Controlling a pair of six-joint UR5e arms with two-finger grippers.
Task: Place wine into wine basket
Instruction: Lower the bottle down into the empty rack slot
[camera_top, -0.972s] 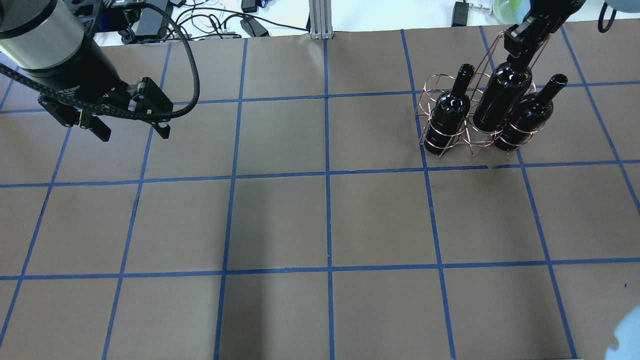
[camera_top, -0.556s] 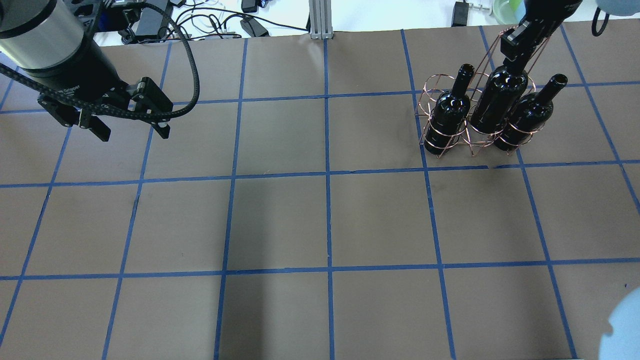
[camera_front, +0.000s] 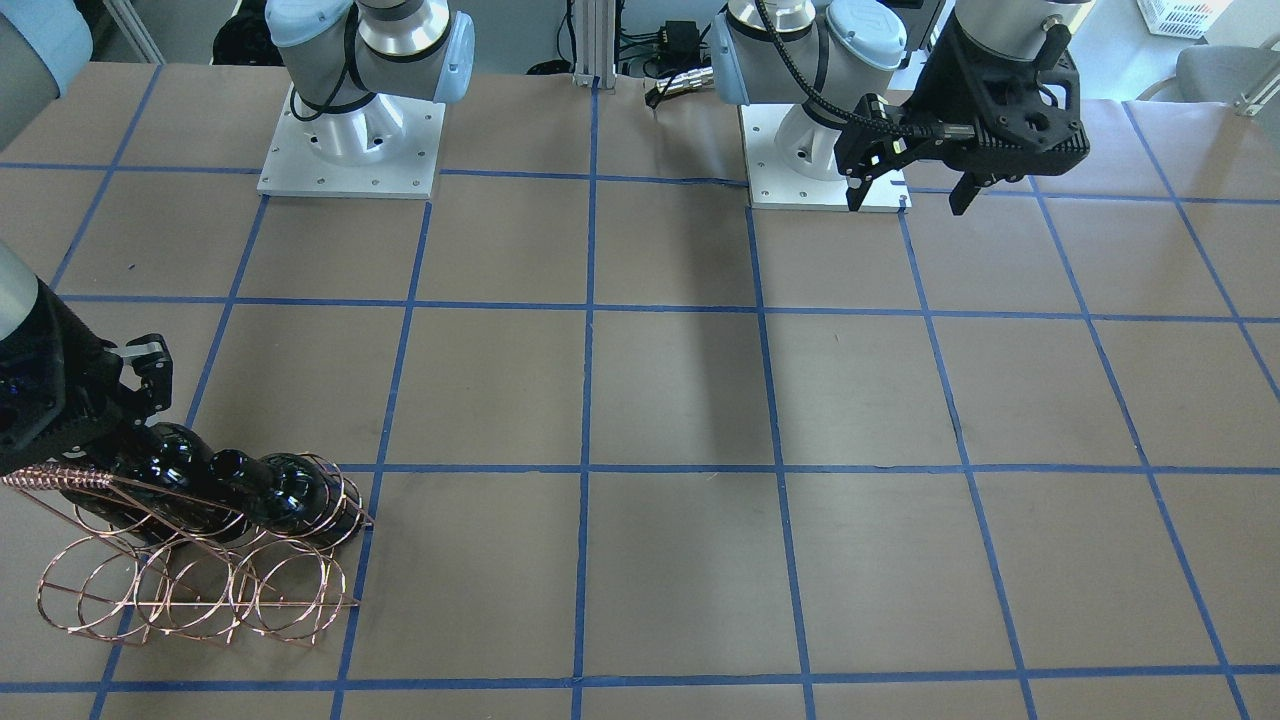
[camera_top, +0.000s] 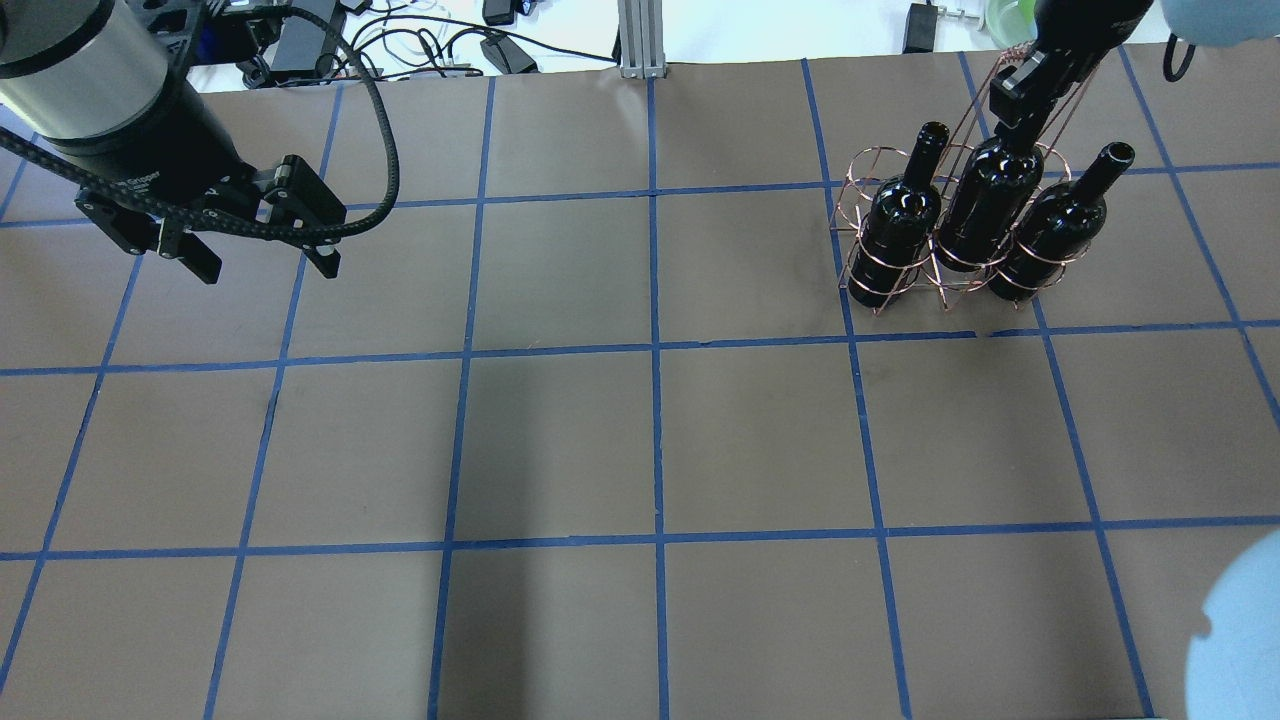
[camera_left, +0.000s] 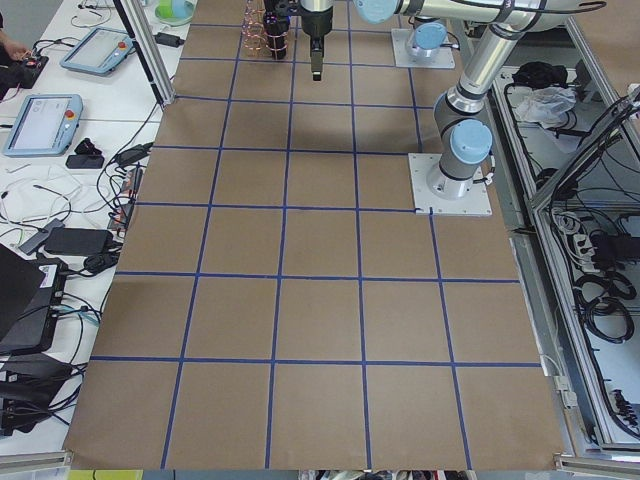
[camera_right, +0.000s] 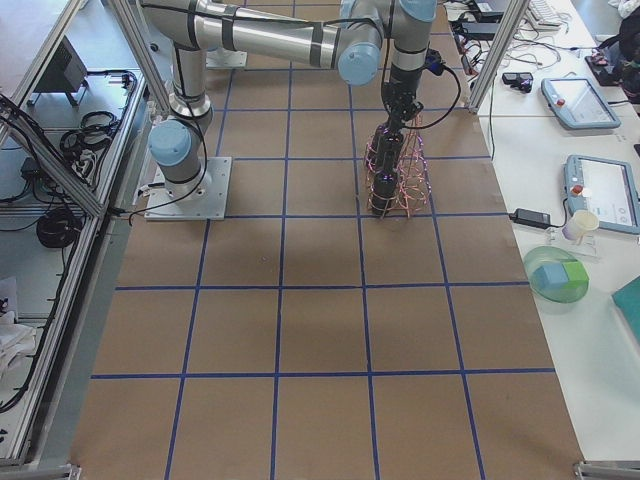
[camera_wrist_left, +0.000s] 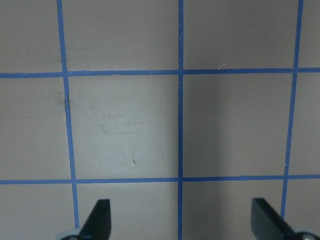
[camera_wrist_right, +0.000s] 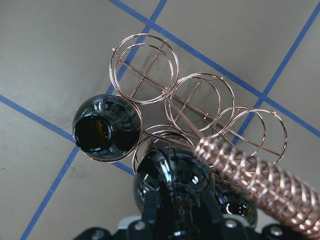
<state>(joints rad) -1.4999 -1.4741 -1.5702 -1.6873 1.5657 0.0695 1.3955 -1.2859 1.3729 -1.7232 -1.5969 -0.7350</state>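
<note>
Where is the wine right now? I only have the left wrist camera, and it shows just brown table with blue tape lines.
Observer: The right gripper grips the wine by its neck, inside the wine basket's middle hoop.
Operator: Are the hoops beside it free?
Observer: No, two other bottles flank it; the three hoops in the other row are empty.
Operator: Is that near my left gripper?
Observer: No, the left gripper hovers open far across the table.
</note>
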